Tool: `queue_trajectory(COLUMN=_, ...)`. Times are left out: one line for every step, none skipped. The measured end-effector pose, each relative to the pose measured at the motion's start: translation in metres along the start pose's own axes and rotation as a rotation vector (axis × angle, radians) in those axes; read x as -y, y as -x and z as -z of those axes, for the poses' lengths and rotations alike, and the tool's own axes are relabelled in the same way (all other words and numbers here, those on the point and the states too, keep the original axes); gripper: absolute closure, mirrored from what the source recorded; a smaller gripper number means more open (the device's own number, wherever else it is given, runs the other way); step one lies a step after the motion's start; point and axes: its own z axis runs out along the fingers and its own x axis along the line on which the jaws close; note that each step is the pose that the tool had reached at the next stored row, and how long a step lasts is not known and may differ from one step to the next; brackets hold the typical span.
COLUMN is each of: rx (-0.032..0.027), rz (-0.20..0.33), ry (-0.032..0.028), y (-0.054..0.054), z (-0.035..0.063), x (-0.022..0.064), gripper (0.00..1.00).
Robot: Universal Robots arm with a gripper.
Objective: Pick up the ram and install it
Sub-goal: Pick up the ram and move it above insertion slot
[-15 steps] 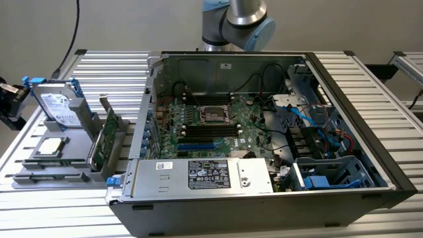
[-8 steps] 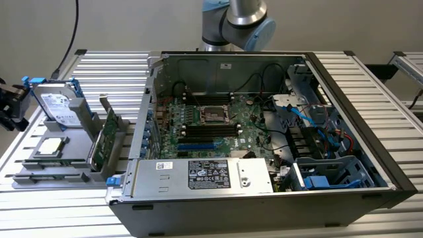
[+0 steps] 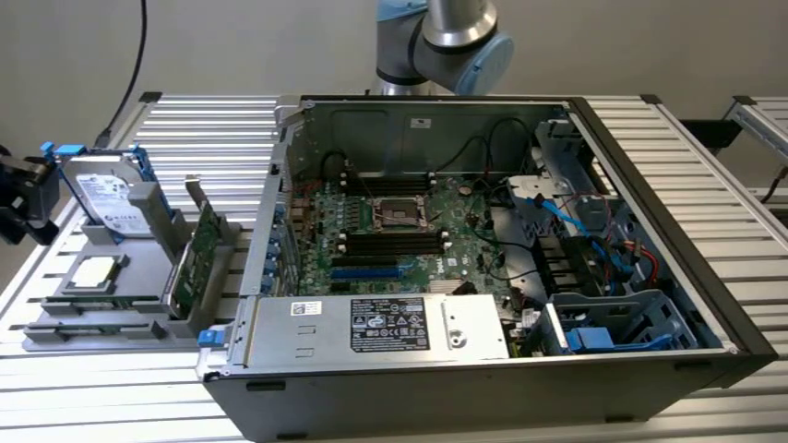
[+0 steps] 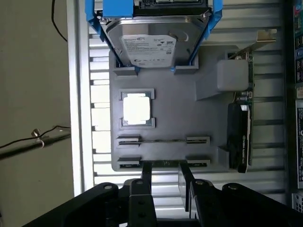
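Observation:
A grey parts holder (image 4: pixel 208 118) lies on the slatted table beside the open computer case (image 3: pixel 493 277). Two rams stand on edge in its clip slots, showing as thin dark lines. One ram (image 4: pixel 161 140) sits just below the CPU. The other ram (image 4: pixel 165 162) is in the outermost slot at the holder's edge. In the wrist view, my gripper (image 4: pixel 163 165) is open, and its two black fingers (image 4: pixel 146 177) overlap that outermost ram at mid-length. Nothing is held between them. On the motherboard, the black memory slots (image 3: pixel 391 242) run beside the CPU socket.
The holder also carries a hard drive in a blue bracket (image 4: pixel 151 42), a CPU (image 4: pixel 137 109) and a green expansion card with a metal bracket (image 4: pixel 244 127). The case's power supply (image 3: pixel 382 328) and drive cage (image 3: pixel 615 323) stand at its near side. Cables cross the case interior.

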Motion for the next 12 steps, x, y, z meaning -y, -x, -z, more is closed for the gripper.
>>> queue_trajectory(rx=-0.0012, rz=0.018, ry=-0.0002, y=0.0000, z=-0.0005, x=0.0000, gripper=0.64)
queue_trajectory(rx=-0.0023, rz=0.036, ry=-0.0003, y=-0.0001, z=-0.0011, x=0.0001, gripper=0.64)
queue_trajectory(rx=-0.0035, rz=0.054, ry=-0.0006, y=-0.0001, z=-0.0018, x=0.0002, gripper=0.64)
queue_trajectory(rx=-0.0046, rz=0.072, ry=-0.0007, y=-0.0002, z=-0.0025, x=0.0002, gripper=0.64)
queue_trajectory(rx=-0.0060, rz=0.090, ry=-0.0010, y=-0.0002, z=-0.0032, x=0.0003, gripper=0.64)
queue_trajectory(rx=-0.0072, rz=0.108, ry=-0.0012, y=-0.0003, z=-0.0040, x=0.0003, gripper=0.64)
queue_trajectory(rx=-0.0084, rz=0.126, ry=-0.0015, y=-0.0003, z=-0.0048, x=0.0004, gripper=0.64)
queue_trajectory(rx=-0.0096, rz=0.145, ry=-0.0017, y=-0.0003, z=-0.0056, x=0.0004, gripper=0.64)
queue_trajectory(rx=-0.0110, rz=0.164, ry=-0.0019, y=-0.0004, z=-0.0065, x=0.0005, gripper=0.64)
queue_trajectory(rx=-0.0122, rz=0.182, ry=-0.0021, y=-0.0004, z=-0.0073, x=0.0005, gripper=0.64)
queue_trajectory(rx=-0.0133, rz=0.200, ry=-0.0022, y=-0.0004, z=-0.0082, x=0.0006, gripper=0.64)
queue_trajectory(rx=-0.0146, rz=0.217, ry=-0.0023, y=-0.0004, z=-0.0089, x=0.0006, gripper=0.64)
